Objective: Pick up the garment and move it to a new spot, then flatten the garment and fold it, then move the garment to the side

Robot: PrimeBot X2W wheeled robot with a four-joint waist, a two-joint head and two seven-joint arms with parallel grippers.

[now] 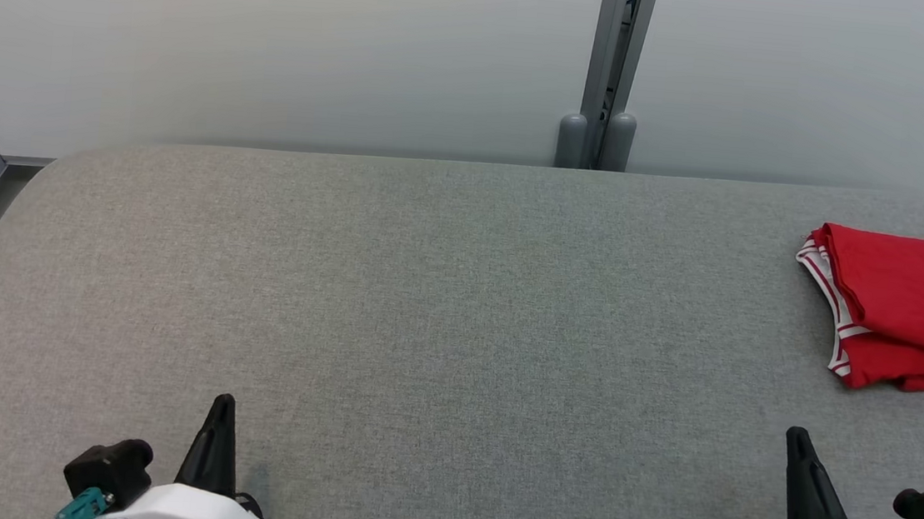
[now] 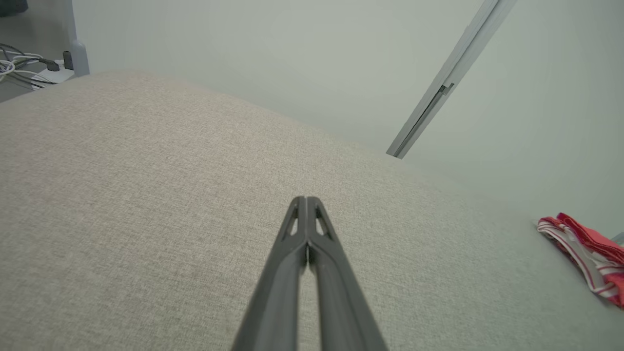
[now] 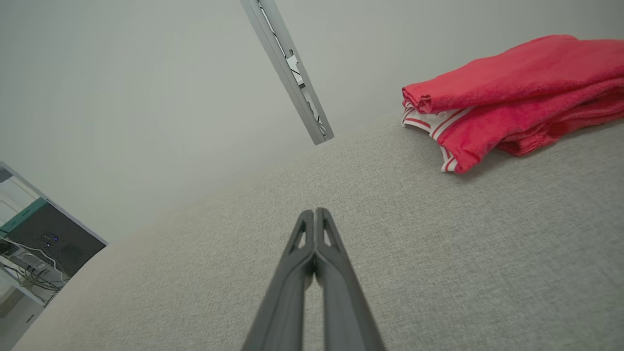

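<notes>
At the lower left of the head view, the left gripper hovers over the grey fabric counter, its two dark fingers clenched together with nothing between them. At the lower right, the right gripper is pressed closed and empty too. Farther up, at the right edge of the frame, the folded red garment with white striped trim lies on the counter, well apart from both grippers. Beyond the counter's far edge, a grey post rises against the pale wall at upper centre.
</notes>
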